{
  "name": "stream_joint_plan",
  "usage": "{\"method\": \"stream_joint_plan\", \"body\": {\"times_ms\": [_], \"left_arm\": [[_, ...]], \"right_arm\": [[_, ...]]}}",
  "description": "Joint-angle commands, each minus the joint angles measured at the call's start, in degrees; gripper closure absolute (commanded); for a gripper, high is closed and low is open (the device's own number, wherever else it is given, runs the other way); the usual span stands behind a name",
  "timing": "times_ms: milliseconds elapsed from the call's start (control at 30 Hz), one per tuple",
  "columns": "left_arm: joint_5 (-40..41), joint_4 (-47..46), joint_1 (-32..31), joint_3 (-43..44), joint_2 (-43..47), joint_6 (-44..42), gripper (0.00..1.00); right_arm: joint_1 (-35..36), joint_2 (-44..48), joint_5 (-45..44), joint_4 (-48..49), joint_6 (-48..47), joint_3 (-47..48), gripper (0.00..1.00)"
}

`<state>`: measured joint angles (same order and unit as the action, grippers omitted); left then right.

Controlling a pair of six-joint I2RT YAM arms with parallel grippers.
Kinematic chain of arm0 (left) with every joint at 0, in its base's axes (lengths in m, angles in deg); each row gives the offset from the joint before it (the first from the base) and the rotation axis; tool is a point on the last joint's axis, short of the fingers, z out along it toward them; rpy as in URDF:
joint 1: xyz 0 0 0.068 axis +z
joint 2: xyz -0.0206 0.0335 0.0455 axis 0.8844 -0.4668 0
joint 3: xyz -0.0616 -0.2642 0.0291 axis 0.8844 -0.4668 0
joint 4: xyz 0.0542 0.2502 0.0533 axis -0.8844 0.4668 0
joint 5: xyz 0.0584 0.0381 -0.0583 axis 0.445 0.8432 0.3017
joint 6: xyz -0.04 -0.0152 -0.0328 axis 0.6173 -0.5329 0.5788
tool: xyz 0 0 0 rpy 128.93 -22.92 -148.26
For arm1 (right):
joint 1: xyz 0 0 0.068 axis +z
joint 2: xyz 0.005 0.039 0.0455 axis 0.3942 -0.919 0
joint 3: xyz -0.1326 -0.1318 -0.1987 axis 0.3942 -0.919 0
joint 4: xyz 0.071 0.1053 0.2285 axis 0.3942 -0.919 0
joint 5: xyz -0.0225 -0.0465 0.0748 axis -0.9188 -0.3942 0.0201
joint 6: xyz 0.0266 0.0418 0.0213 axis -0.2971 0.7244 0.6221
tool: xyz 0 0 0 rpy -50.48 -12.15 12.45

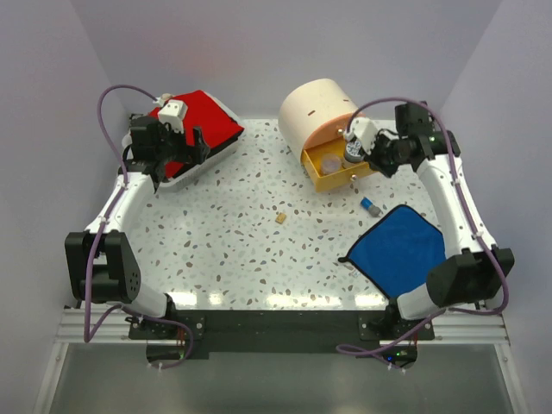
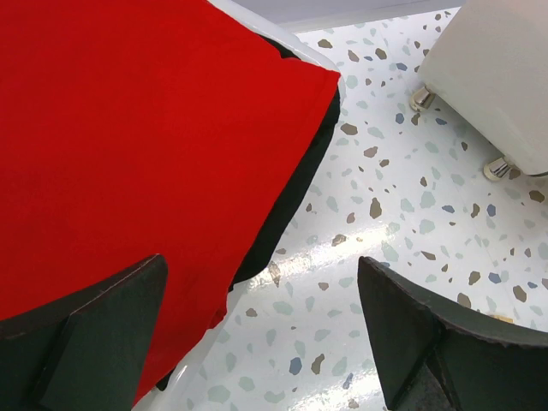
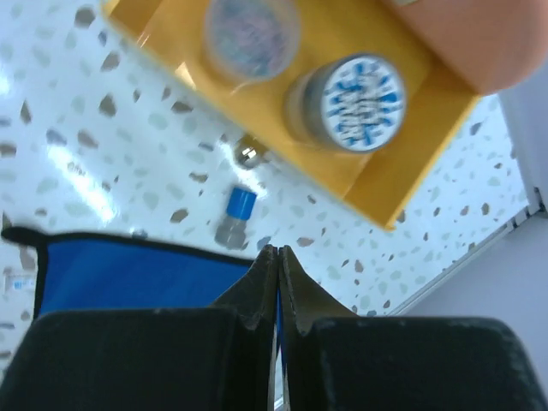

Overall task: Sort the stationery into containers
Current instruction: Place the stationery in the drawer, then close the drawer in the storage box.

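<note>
Clear roll and small canister (image 3: 251, 34) (image 3: 360, 101) in drawer (image 3: 402, 163), stub (image 3: 233, 218) near | left end effector (image 2: 261, 282) open | right end effector (image 3: 278, 257) closed

Blue cloth (image 1: 401, 250): flat, roughly square, set cornerwise on right near part of tabletop. Black trim along edge and small white label at one corner show in right wrist view (image 3: 128, 274).
Tabletop (image 1: 250, 224): white terrazzo with grey, brown and blue flecks; glare patches along near edge.
Walls (image 1: 276, 52): plain pale lilac-grey, on three sides.
Black base plate (image 1: 276, 326): runs along near edge.
Aluminium rail (image 1: 86, 326): beside and below base plate.
</note>
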<state>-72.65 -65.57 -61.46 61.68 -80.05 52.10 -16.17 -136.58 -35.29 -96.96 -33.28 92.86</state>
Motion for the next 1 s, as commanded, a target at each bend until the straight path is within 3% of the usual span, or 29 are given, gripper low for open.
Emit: {"method": "stream_joint_plan", "body": {"times_ms": [0,100,300,967], "left_arm": [[-0.18,-2.05,-0.18,0.89,1.99,-0.81,0.02],[-0.1,-1.43,-0.27,0.37,2.52,-1.16,0.02],[0.78,-0.38,-0.18,-0.16,2.78,-1.61,0.02],[0.78,-0.11,-1.59,2.21,-1.26,-3.54,0.02]], "right_arm": [[-0.1,3.12,0.83,5.24,-12.76,-13.22,1.0],[-0.02,0.94,0.21,8.5,-11.28,-14.39,1.0],[-0.02,-8.11,0.91,8.77,-4.07,-5.95,1.0],[2.26,-20.25,5.04,20.46,9.92,6.09,1.0]]}}
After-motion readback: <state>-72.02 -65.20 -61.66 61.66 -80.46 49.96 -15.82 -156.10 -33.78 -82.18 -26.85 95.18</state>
